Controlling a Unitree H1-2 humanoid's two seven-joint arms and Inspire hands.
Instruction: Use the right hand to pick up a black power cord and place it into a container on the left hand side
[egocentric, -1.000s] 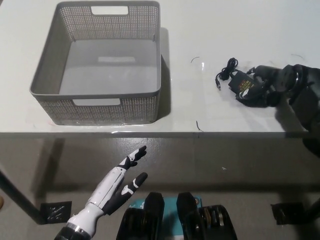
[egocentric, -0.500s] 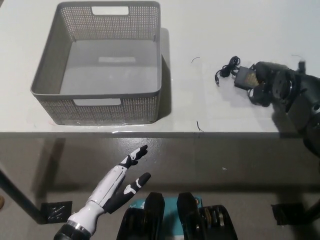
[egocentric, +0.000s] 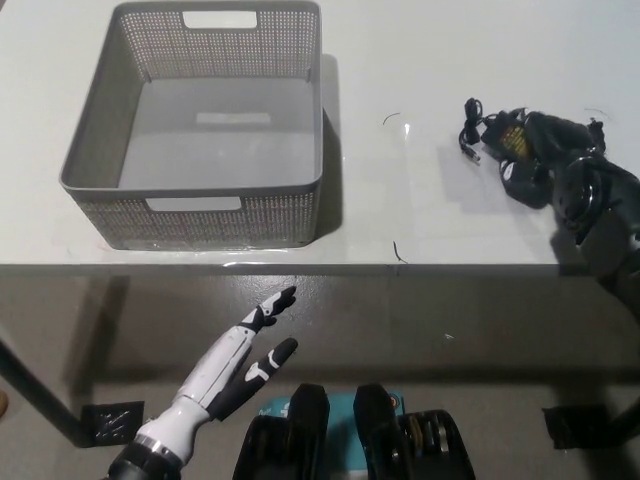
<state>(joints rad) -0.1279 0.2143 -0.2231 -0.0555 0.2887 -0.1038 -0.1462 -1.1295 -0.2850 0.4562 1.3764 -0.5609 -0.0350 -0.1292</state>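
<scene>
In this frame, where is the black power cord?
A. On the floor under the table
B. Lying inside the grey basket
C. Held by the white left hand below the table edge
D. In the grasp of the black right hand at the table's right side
D. The black right hand is closed on the power cord, whose cable hangs out to its left; the basket holds nothing.

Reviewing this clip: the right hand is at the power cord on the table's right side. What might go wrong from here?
The right hand is closed around the adapter end, while the power cord dangles loose beside it; that trailing part may snag or slip free. The basket sits far to the left, so a long carry follows, and the loose plug could catch its rim. The left hand rests below the table edge and offers no help.
</scene>
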